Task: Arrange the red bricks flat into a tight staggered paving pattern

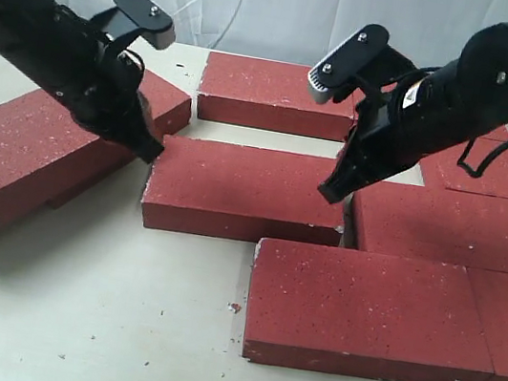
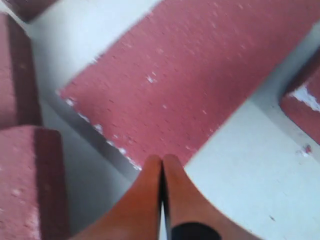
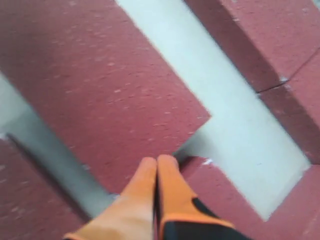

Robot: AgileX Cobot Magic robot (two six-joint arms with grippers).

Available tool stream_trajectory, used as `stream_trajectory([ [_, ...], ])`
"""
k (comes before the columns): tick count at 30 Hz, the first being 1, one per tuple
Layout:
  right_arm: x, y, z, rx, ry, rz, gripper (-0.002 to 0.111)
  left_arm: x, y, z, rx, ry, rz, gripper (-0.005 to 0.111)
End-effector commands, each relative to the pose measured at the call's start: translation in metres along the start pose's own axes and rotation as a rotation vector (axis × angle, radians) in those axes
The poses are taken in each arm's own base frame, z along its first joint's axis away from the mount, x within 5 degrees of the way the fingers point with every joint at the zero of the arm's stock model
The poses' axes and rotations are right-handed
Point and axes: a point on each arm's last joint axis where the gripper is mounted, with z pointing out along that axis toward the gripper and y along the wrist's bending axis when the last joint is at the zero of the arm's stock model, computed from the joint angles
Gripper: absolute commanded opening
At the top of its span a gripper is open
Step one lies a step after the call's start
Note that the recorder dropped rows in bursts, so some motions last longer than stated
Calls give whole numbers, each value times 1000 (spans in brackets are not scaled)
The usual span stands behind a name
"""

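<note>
Bricks lie mostly flat, and the one that matters is the middle brick, flat on the tabletop with its long axis running straight from one tool to the other. The left tool has its fingers pressed together on nothing and sits at the brick's left end, by the rear corner. The right tool is likewise pressed together and empty. It sits at the right end, over the narrow seam with the right-hand brick. A bare strip of tabletop parts the middle brick from the back brick. Closing it likely needs a shove across the long axis, with both tools equally near. A tilted brick at far left is not yet flat.
</note>
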Motion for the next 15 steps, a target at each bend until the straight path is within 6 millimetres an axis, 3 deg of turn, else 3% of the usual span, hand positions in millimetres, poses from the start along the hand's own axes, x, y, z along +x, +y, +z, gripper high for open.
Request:
stream_trajectory([
  [1, 3, 17, 6, -215, 105, -47, -1, 9, -13, 2, 114, 109, 13, 0],
  [7, -5, 19, 26, -280, 66, -47, -1, 9, -34, 19, 153, 171, 121, 0],
  [15, -7, 18, 54, -326, 117, -46, -1, 11, -32, 45, 153, 221, 136, 0],
])
